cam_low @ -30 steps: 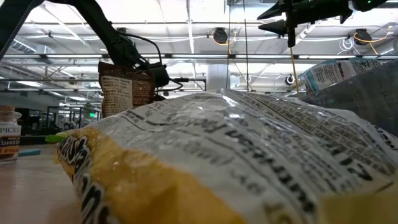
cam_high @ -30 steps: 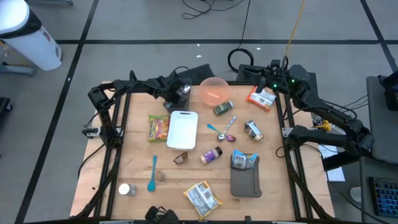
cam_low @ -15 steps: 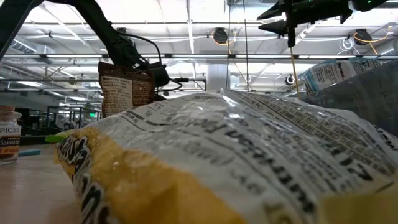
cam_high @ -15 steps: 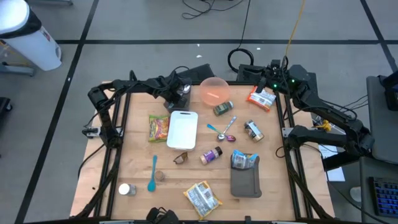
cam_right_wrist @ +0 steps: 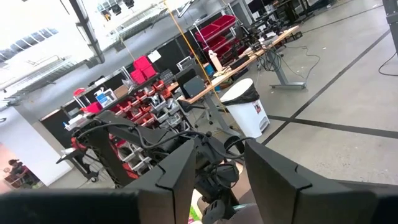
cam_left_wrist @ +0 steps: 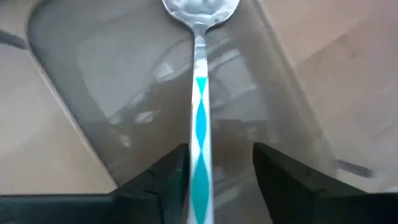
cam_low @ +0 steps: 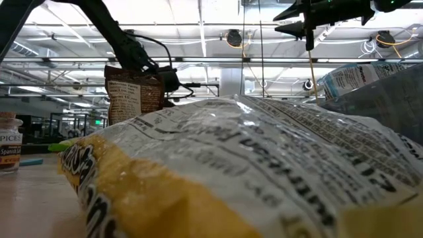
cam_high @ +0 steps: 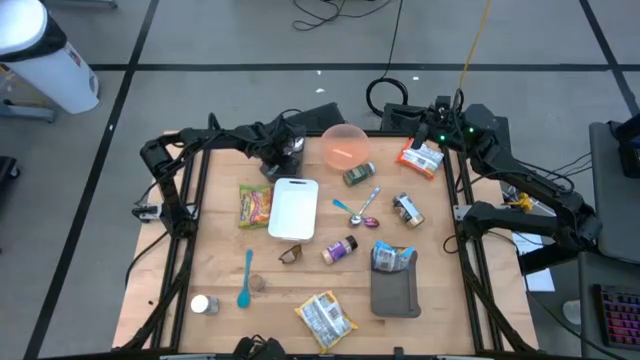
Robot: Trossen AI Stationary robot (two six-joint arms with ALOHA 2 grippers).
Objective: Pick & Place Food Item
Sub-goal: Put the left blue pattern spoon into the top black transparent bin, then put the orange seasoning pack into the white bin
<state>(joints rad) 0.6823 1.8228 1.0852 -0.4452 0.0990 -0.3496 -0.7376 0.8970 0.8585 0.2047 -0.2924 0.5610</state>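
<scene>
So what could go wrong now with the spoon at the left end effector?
The teal-patterned metal spoon lies inside the open left end effector, over the grey plastic container; lifting away carelessly could drag it out. The pink bowl stands close beside that arm and could be bumped.

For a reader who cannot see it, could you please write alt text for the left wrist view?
A spoon with a silver bowl and a teal-and-white handle lies in the gap between the left gripper's two open dark fingers, over a grey translucent container. The container rests on the wooden table.
</scene>
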